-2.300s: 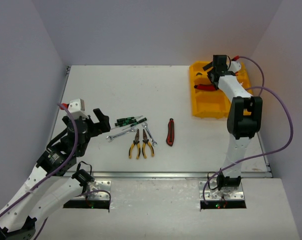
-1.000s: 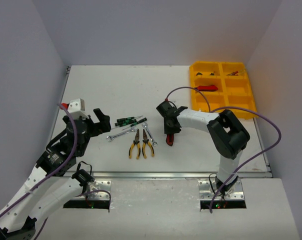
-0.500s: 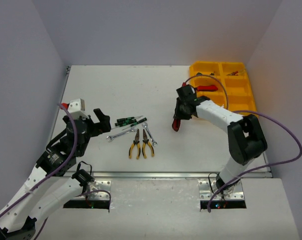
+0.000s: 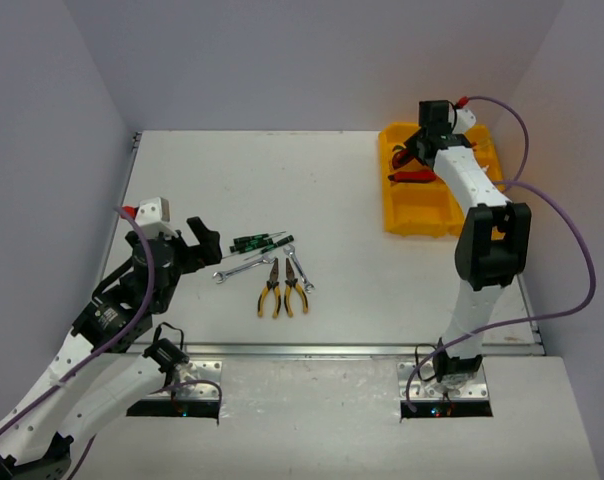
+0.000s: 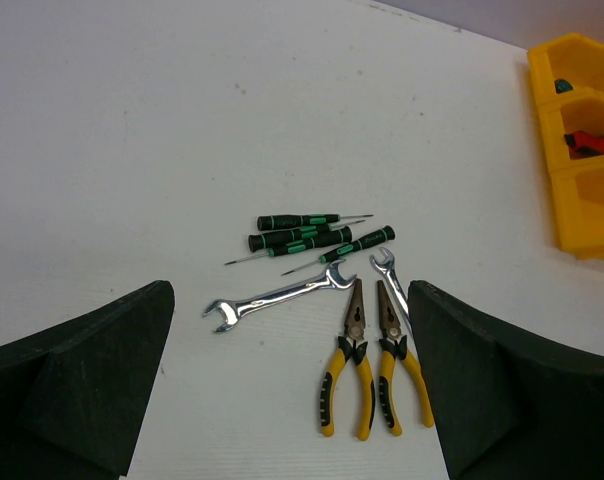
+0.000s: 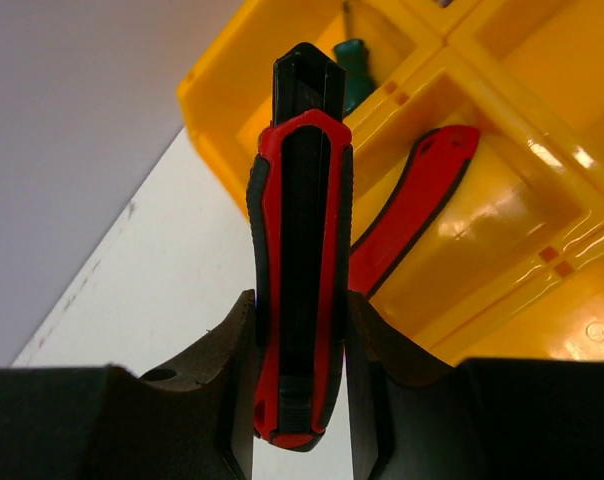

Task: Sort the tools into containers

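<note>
1. Your right gripper (image 6: 300, 340) is pinching a red-and-black cutter (image 6: 300, 230). Its fingers (image 6: 227, 350) are pressing on both sides of the handle's near end.
2. The cutter is hanging in the air, pointing away from the wrist camera. It is crossing the left edge of the yellow tray (image 6: 502, 240).
3. In the top view, the gripper is sitting over the tray's left column. You cannot tell exactly which compartment is under the blade.
4. A second cutter (image 6: 414, 205) is lying tilted in the middle compartment of the left column, below and just right of the held one.
5. A green screwdriver (image 6: 357, 65) is showing in the far-left compartment.
6. Your left gripper (image 4: 194, 248) is standing spread wide and gripping nothing. It is hovering over the table (image 4: 282, 180) on the left side, well apart from the tray.
7. Through the left wrist camera you are looking at the unsorted tools on the table.
8. A bunch of green screwdrivers (image 5: 302, 235) is lying farthest from you.
9. A long wrench (image 5: 277, 297) is lying just below them, and a shorter wrench (image 5: 390, 285) is lying at its right end.
10. Two yellow pliers (image 5: 367, 365) are lying side by side nearest you, jaws pointing toward the wrenches.
</note>
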Available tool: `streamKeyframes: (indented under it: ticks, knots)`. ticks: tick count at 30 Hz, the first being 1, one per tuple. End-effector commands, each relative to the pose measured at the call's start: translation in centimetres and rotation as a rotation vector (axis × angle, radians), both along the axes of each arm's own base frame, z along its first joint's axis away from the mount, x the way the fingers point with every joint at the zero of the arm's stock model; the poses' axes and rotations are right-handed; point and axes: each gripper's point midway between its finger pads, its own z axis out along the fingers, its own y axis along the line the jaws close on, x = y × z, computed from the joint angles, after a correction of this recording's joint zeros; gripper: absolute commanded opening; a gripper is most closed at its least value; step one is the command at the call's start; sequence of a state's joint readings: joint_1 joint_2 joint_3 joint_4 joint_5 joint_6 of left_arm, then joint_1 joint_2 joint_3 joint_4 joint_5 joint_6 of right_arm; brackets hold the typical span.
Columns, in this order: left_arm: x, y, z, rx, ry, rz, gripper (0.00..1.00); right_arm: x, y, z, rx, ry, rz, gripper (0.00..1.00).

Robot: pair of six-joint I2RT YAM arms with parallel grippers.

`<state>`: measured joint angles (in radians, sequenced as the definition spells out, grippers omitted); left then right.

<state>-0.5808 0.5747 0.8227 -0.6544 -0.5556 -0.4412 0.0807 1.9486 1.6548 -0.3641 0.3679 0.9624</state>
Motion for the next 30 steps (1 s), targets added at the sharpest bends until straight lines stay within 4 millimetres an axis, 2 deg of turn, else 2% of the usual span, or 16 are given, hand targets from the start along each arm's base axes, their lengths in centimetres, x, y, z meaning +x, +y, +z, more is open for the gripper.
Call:
streamKeyframes:
  ticks: [1,3,6,11,14,17,19,22,24,26,28,30]
  knots:
    - [0.3,-0.1,1.2,-0.017,-0.045,-0.006,1.0,2.0,-4.2,1.4,-0.01,-0.063,-0.268,0.0]
    - [0.3,-0.1,1.2,-0.019,-0.048,-0.009,1.0,2.4,-5.4,0.5,-0.014,-0.05,-0.301,0.0]
    - [0.2,-0.2,1.4,-0.024,-0.055,-0.014,1.0,2.6,-5.8,-1.1,0.04,-0.027,-0.308,0.0]
    - [0.2,-0.3,1.3,-0.022,-0.051,-0.017,1.0,1.4,-5.6,-3.7,0.103,0.014,-0.338,0.01]
    - [0.2,-0.3,1.3,-0.022,-0.052,-0.017,1.0,1.4,-4.6,-6.0,0.164,0.049,-0.316,0.1]
    - [0.2,-0.1,1.4,-0.023,-0.056,-0.012,1.0,1.6,-3.5,-6.6,0.211,0.063,-0.284,0.27]
    - [0.1,-0.1,1.4,-0.024,-0.058,-0.012,1.0,2.0,-3.1,-6.3,0.217,0.052,-0.247,0.38]
    - [0.1,-0.1,1.5,-0.025,-0.06,-0.012,1.0,2.9,-2.0,-5.0,0.242,0.016,-0.175,0.43]
    - [0.1,-0.1,1.5,-0.025,-0.059,-0.014,1.0,3.2,-1.8,-3.0,0.238,-0.008,-0.141,0.51]
    - [0.1,-0.1,1.5,-0.025,-0.059,-0.014,1.0,2.7,-1.9,-2.3,0.235,-0.011,-0.148,0.68]
    - [0.1,-0.1,1.5,-0.026,-0.062,-0.013,1.0,2.3,-2.1,-0.8,0.227,-0.044,-0.151,0.85]
    - [0.1,-0.1,1.5,-0.027,-0.062,-0.011,1.0,2.1,-2.5,0.4,0.207,-0.065,-0.154,0.96]
